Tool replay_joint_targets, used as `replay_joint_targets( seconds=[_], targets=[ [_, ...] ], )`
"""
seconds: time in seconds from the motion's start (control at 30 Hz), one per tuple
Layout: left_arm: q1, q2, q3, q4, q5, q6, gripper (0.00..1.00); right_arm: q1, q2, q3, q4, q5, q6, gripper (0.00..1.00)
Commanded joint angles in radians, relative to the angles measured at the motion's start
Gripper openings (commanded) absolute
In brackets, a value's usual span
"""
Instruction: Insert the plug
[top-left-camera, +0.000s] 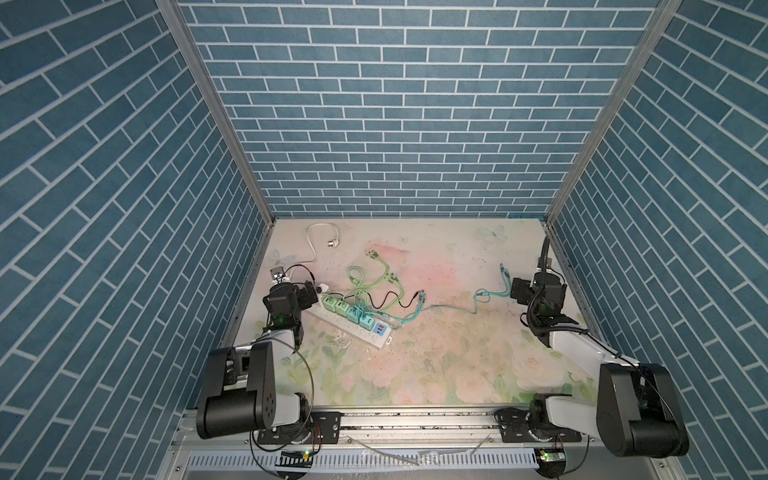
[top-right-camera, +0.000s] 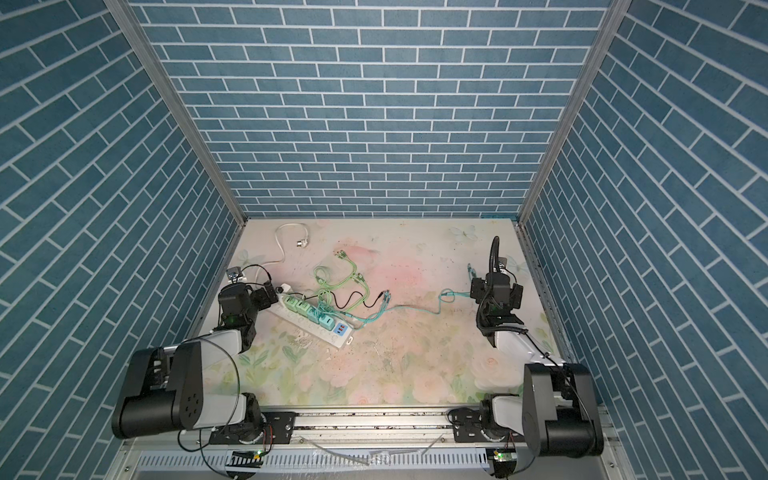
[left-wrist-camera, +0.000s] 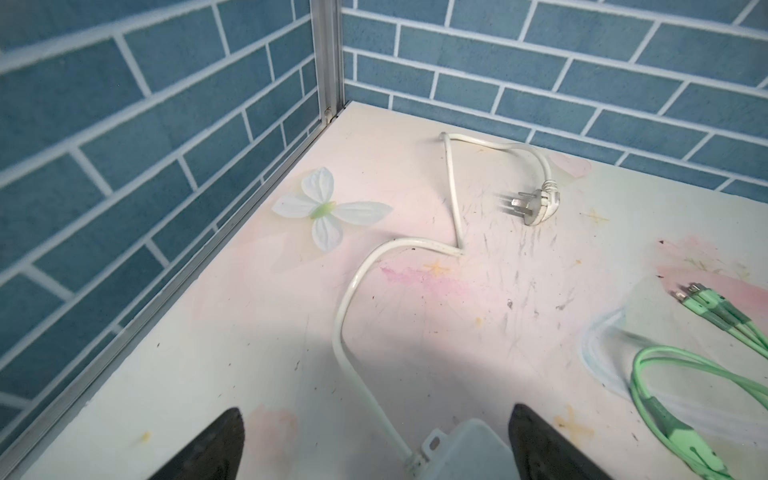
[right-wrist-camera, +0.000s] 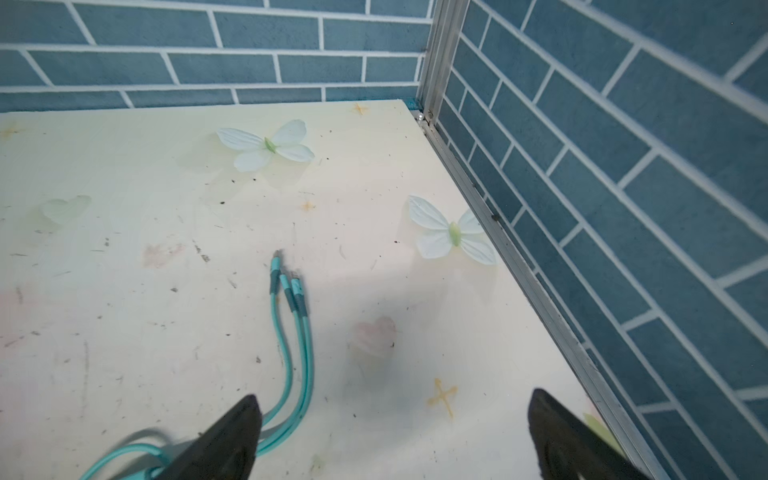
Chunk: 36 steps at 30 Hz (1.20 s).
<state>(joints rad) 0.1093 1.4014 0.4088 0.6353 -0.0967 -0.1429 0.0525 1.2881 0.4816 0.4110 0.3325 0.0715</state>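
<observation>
- The plug (left-wrist-camera: 536, 203) is seen lying on the counter (top-left-camera: 436, 249) near the far-left corner — prongs bare, gripped by nothing.
- The left tool (left-wrist-camera: 376, 409) is spread wide and empty, well short of the plug.
- The plug's white cord (left-wrist-camera: 353, 291) is bent back to the strip (top-left-camera: 345, 329), whose end is framed between that tool's fingers.
- The right tool (right-wrist-camera: 392, 395) is likewise spread — nothing is pinched; teal cables (right-wrist-camera: 291, 332) are laid beneath it.
- Green chargers (top-left-camera: 341, 308) are seated along the strip.
</observation>
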Motion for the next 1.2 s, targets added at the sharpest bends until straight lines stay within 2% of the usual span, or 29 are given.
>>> replay_joint_targets(
  seconds=[0.0,0.07,0.13,0.2,0.3,0.37,0.47,0.57,0.77,0.87,0.93,1.17],
  targets=[
    [-0.064,0.041,0.039,0.032,-0.011,0.103,1.00,-0.017,0.084,-0.055,0.234,-0.045,-0.029,0.99],
    [-0.110,0.056,0.027,0.063,-0.058,0.143,1.00,-0.021,0.127,-0.086,0.346,-0.077,-0.026,0.99],
    [-0.144,0.093,-0.014,0.180,-0.080,0.176,1.00,-0.027,0.157,-0.130,0.457,-0.090,-0.022,0.99],
    [-0.176,0.132,-0.058,0.308,-0.112,0.212,1.00,-0.057,0.202,-0.201,0.623,-0.163,-0.008,0.99],
    [-0.186,0.130,-0.054,0.301,-0.149,0.209,1.00,-0.075,0.253,-0.236,0.737,-0.216,-0.006,0.99],
    [-0.186,0.121,-0.050,0.272,-0.148,0.203,1.00,-0.075,0.247,-0.223,0.700,-0.218,-0.013,0.99],
    [-0.186,0.121,-0.057,0.286,-0.083,0.233,1.00,-0.075,0.245,-0.150,0.565,-0.241,-0.017,0.99],
    [-0.191,0.117,-0.103,0.365,-0.014,0.264,1.00,-0.088,0.256,-0.088,0.453,-0.251,-0.006,0.99],
    [-0.191,0.138,-0.218,0.609,-0.018,0.263,1.00,-0.088,0.247,-0.125,0.515,-0.245,-0.013,0.99],
    [-0.191,0.176,-0.276,0.760,-0.013,0.263,1.00,-0.084,0.244,-0.222,0.693,-0.241,-0.016,0.99],
    [-0.191,0.166,-0.283,0.753,-0.010,0.264,0.99,-0.084,0.257,-0.261,0.785,-0.248,-0.018,0.99],
    [-0.191,0.176,-0.286,0.771,-0.012,0.261,1.00,-0.085,0.255,-0.260,0.779,-0.247,-0.018,0.99]
  ],
)
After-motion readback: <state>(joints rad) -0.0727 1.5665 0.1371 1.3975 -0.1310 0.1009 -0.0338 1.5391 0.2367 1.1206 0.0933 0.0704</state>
